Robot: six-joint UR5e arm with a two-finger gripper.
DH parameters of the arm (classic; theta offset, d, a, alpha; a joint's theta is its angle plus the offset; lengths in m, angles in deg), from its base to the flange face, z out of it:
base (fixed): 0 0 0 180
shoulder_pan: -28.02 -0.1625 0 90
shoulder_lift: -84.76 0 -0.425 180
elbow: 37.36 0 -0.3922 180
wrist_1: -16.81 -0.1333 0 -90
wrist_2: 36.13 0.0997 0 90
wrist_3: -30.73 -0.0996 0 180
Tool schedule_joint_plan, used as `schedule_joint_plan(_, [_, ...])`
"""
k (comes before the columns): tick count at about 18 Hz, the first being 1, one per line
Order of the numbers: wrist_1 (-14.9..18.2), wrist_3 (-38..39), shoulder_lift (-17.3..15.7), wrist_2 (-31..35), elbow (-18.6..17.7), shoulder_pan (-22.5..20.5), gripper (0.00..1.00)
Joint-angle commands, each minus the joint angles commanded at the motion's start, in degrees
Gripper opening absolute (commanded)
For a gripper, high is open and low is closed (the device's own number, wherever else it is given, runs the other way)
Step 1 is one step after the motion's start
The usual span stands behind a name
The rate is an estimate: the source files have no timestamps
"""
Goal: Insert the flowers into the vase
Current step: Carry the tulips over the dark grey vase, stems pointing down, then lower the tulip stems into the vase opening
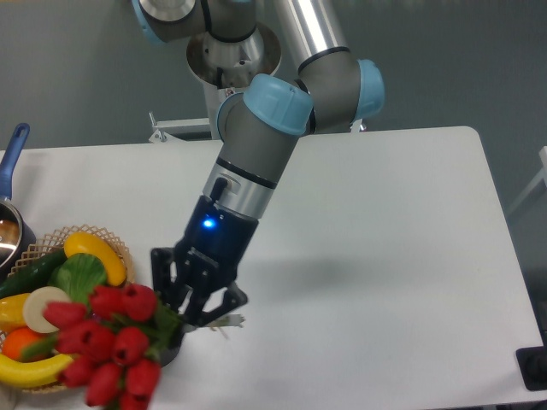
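The flowers (pixel 109 344), a bunch of red tulip buds with green stems, hang tilted over the front left of the table. My gripper (pixel 190 311) is shut on their stems, and pale stem ends (pixel 225 322) poke out to its right. The buds lie over the spot of the vase (pixel 174 349). Only a dark sliver of its right side shows beneath them; its bore is hidden. The arm leans down and to the left from the base.
A wicker basket (pixel 117 243) with a yellow pepper, green leafy vegetable, banana and orange stands just left of the flowers. A blue-handled pot (pixel 12 146) sits at the far left edge. The robot's base (pixel 232 81) rises at the table's back.
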Motion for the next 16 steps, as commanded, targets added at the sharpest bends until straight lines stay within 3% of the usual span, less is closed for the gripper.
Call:
schedule_joint_plan(12, [0.09, 0.09, 0.70, -16.25, 0.01, 0.35, 0.00])
schedule_joint_plan(16, [0.18, 0.09, 0.62, -16.80, -0.87, 1.40, 0.00])
